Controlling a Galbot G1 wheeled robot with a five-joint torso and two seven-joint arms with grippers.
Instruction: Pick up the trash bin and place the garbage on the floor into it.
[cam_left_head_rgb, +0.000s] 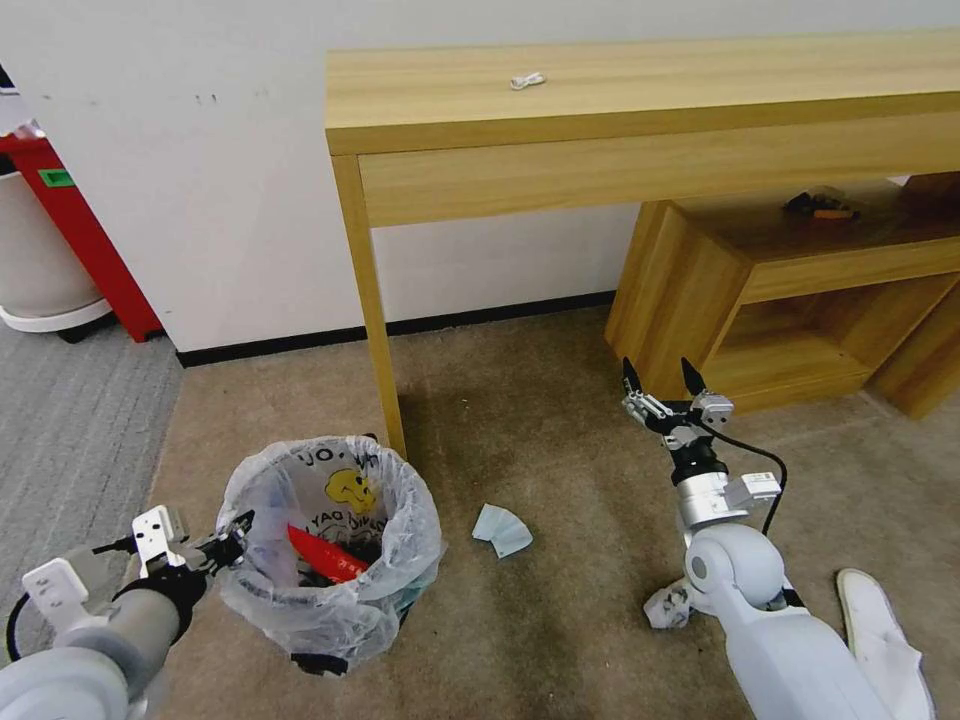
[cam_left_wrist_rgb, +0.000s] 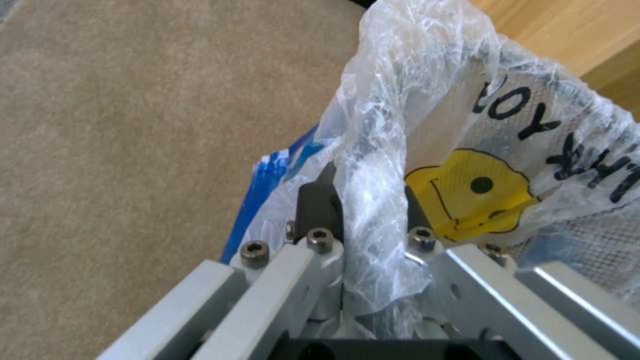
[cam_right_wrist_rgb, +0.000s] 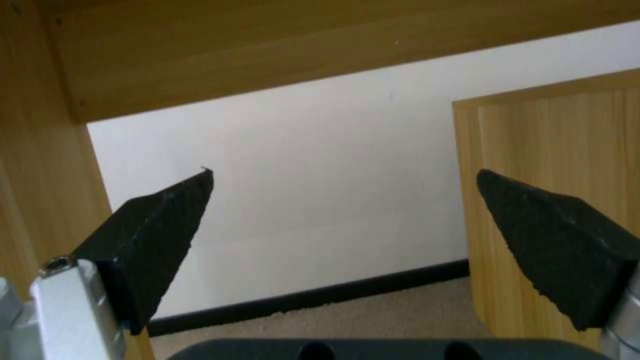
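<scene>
— Head view, lower left of the frame: our left gripper (cam_left_head_rgb: 238, 532) was clamped on the rim of the trash bin (cam_left_head_rgb: 330, 545), its bag pinched between the fingers (cam_left_wrist_rgb: 319, 210).

— And our right gripper (cam_left_head_rgb: 663, 390)?

— Spread wide, empty, right of centre. Blue-white paper (cam_left_head_rgb: 502, 528) lay on the floor (cam_left_head_rgb: 560, 420), apparently untouched; we judged fetching it was next.

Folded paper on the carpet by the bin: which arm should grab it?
Right. The right gripper is open and empty above the floor, while the left gripper is shut on the trash bin rim. The folded paper lies between them.
</scene>
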